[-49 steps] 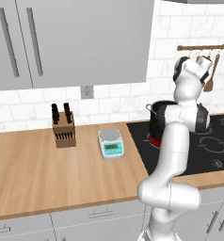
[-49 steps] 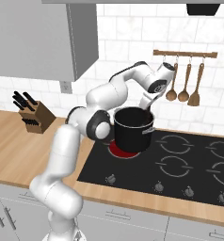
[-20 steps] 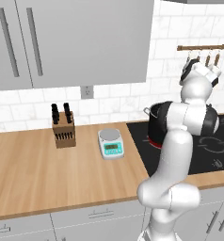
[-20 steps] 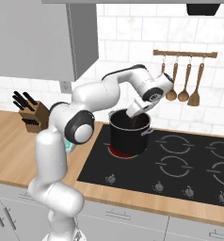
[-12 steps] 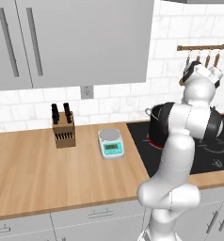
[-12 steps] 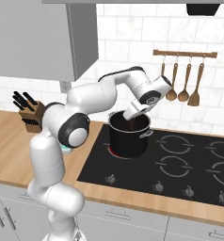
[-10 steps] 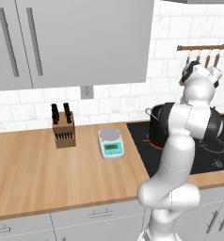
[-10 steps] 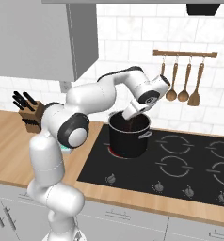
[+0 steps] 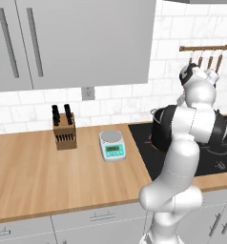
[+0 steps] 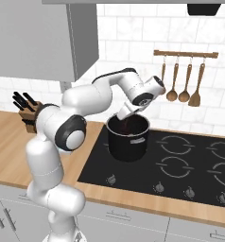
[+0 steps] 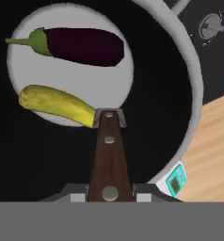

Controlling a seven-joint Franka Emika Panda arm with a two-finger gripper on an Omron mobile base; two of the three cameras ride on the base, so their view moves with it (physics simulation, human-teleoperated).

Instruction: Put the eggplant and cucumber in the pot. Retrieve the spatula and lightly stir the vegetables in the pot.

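Inside the black cylindrical pot [image 11: 189, 94], the hand [image 11: 109, 197] clamps the brown-handled spatula [image 11: 108, 155].

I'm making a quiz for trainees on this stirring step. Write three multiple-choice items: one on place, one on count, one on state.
1. Where does the eggplant lie?
A. On the counter
B. In the pot
C. On the scale

2. How many vegetables are in the pot?
A. One
B. Two
C. Three

3. What is the gripper doing?
A. Hanging open
B. Shut on nothing
C. Shut on the spatula

Answers:
1 B, it rests on the pot's floor.
2 B, the eggplant and the cucumber.
3 C, the brown handle runs from between the fingertips down into the pot.
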